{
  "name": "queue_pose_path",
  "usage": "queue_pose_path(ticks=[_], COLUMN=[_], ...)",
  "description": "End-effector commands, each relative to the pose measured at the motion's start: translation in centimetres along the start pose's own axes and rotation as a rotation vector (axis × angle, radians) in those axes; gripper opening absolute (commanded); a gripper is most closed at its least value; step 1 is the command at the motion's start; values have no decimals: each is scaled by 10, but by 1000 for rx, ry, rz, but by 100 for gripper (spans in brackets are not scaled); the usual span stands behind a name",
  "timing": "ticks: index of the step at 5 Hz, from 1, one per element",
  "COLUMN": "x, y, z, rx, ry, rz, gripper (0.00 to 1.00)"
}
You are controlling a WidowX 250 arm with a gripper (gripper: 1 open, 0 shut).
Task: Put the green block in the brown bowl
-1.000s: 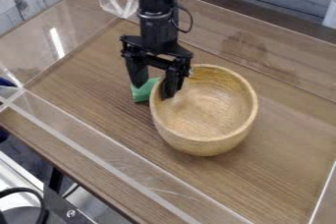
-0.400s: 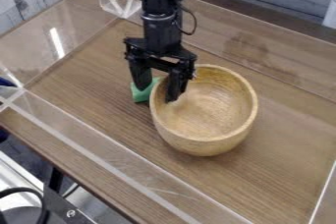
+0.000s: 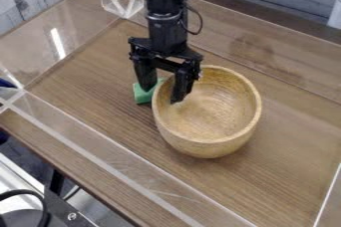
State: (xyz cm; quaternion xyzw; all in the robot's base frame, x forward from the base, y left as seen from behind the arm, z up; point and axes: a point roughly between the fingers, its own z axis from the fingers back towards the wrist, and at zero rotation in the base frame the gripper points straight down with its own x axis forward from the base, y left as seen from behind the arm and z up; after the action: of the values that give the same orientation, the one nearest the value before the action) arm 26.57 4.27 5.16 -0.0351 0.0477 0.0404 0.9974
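While nothing is gripped: every line below is read from a single camera view, near edge first
Near edge: a clear wall (image 3: 80, 151) borders the wooden surface (image 3: 94, 92) at the front
Brown bowl (image 3: 209, 136): sits upright on the surface, hollow empty, its far-left rim just beside the block
Green block (image 3: 142, 94): on the surface, outside the bowl, partly hidden behind the left finger
Jaws (image 3: 163, 84): spread wide, pointing down, holding nothing; one finger by the block, the other over the bowl's rim
Arm: rises behind, toward the far side
Risk, rim: the right finger could strike or shove the bowl as it descends
Risk, block: off-centre closing may nudge the cube away
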Motion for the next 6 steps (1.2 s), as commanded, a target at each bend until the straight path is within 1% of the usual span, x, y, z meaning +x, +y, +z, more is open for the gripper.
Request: queue_pose_path(ticks=[1, 4, 6], x=[5, 6, 6], y=[-4, -4, -4], z=[16, 6, 1], rx=[6, 19, 25], ry=[-60, -47, -47], rz=[-13, -13, -16], gripper=[100, 100, 100])
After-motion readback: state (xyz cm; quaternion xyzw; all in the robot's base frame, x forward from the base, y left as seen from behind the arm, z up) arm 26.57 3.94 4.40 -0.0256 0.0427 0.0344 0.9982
